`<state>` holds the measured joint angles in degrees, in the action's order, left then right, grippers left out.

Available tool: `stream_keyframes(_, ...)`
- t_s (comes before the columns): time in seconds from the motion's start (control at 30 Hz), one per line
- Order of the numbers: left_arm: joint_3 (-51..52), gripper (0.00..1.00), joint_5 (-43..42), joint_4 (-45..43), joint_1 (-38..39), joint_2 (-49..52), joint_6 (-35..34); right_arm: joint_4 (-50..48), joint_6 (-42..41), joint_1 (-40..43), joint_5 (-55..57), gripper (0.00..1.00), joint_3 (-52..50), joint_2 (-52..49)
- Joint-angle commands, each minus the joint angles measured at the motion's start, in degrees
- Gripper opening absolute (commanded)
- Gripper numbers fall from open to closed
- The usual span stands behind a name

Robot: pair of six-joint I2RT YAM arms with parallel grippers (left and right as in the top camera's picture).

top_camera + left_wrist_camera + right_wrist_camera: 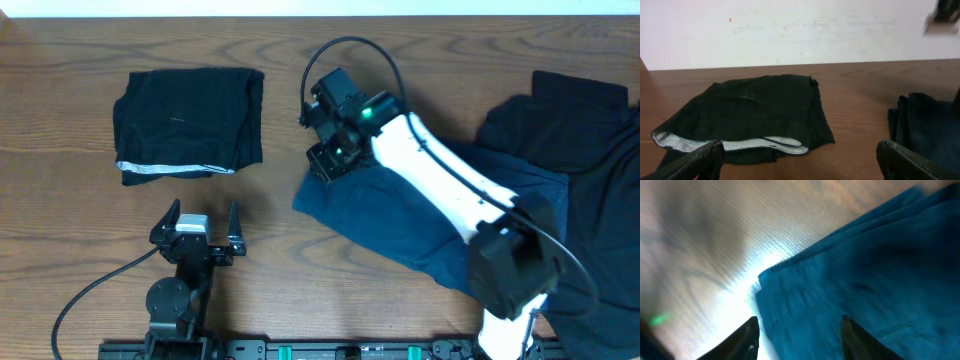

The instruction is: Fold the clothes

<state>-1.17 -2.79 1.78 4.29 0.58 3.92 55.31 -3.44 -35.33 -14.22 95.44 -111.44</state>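
On the desk, a black heap at the right edge looks unfolded. The blue garment beside it lies mid-desk, only partly flattened. One black piece sits folded near the far-left corner. The right claw is spread over the blue garment's corner, and the left claw is spread and empty by the near edge.

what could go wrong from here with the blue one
1. The right gripper is open at a corner of the blue cloth. The edge there looks layered, so closing might catch only one layer or slip off.
2. The blue cloth's other end meets the dark pile, so pulling could drag that pile along.
3. The folded black garment lies nearby, and a wide sweep might disturb it.
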Motion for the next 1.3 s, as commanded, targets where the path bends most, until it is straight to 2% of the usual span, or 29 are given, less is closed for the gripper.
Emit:
stream_keyframes(0.0,0.9,0.98,0.7,2.1,0.3,-0.3,0.5,1.6,1.0,4.1,-1.6,0.54,3.1,9.6)
stream_keyframes(0.1,0.9,0.98,0.7,2.1,0.3,-0.3,0.5,5.5,0.5,8.2,0.4,0.52,3.1,14.5)
stream_keyframes(0.27,0.9,0.98,0.7,2.1,0.3,-0.3,0.5,16.3,0.2,18.0,6.1,0.37,3.1,20.1)
stream_keyframes(0.37,0.9,0.98,0.7,2.1,0.3,-0.3,0.5,21.2,-0.4,23.8,8.5,0.21,3.0,20.2)
stream_keyframes(0.43,0.9,0.98,0.7,2.1,0.3,-0.3,0.5,22.4,-0.6,27.3,8.5,0.01,1.6,20.0)
stream_keyframes(0.57,0.9,0.98,0.7,2.1,0.3,-0.3,0.5,20.9,-3.9,32.4,8.2,0.01,-4.3,19.9)
stream_keyframes(0.73,0.9,0.98,0.7,2.1,0.3,-0.3,0.5,11.3,-4.6,32.7,0.1,0.01,-17.2,19.9)
stream_keyframes(0.83,0.9,0.98,0.7,2.1,0.3,-0.3,0.5,3.4,-4.7,31.3,-4.2,0.01,-25.2,19.9)
stream_keyframes(1.03,0.9,0.98,0.7,2.1,0.3,-0.3,0.5,-12.3,-7.5,26.8,-4.9,0.01,-37.4,19.6)
stream_keyframes(1.27,0.9,0.98,0.7,2.1,0.3,-0.3,0.5,-27.2,-13.7,19.5,-3.7,0.01,-45.2,18.7)
